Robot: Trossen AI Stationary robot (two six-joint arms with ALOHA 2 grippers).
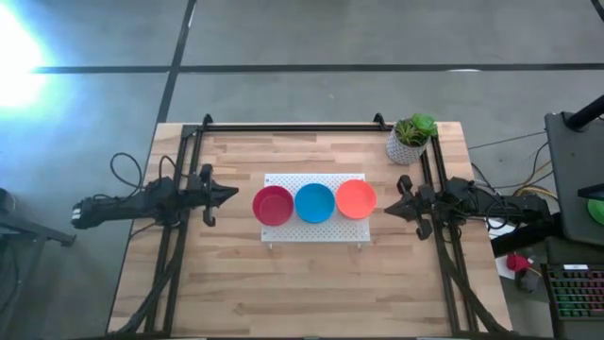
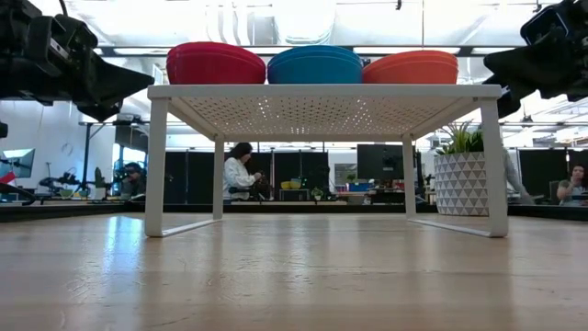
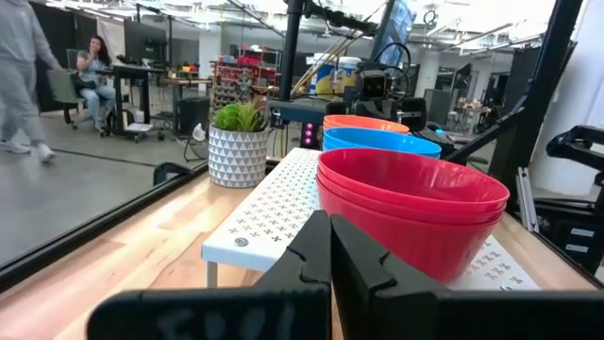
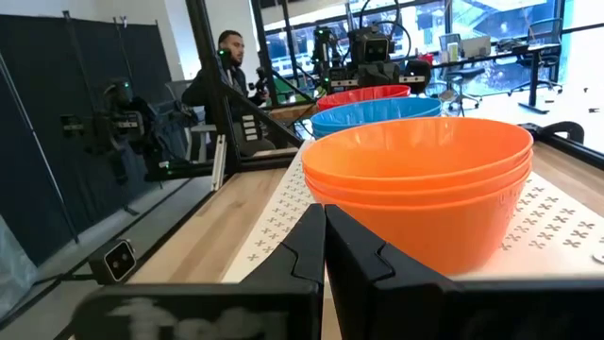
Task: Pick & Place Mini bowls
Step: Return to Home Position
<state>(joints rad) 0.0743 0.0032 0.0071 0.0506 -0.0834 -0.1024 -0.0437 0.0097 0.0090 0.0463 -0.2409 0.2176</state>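
Three stacks of mini bowls stand in a row on a white perforated board on legs (image 1: 283, 231): red (image 1: 273, 205) at the left, blue (image 1: 314, 202) in the middle, orange (image 1: 356, 198) at the right. Each stack rests by its base on the board. My left gripper (image 1: 234, 195) is shut and points level at the red stack (image 3: 406, 203) from the table's left, a short gap away. My right gripper (image 1: 389, 207) is shut and points level at the orange stack (image 4: 425, 179) from the right, also apart from it.
A white pot with a green plant (image 1: 410, 140) stands at the table's far right corner. Black frame rails (image 1: 293, 127) run along the far edge and both sides. Bare wooden table (image 1: 311, 293) lies in front of the board. People sit in the room beyond.
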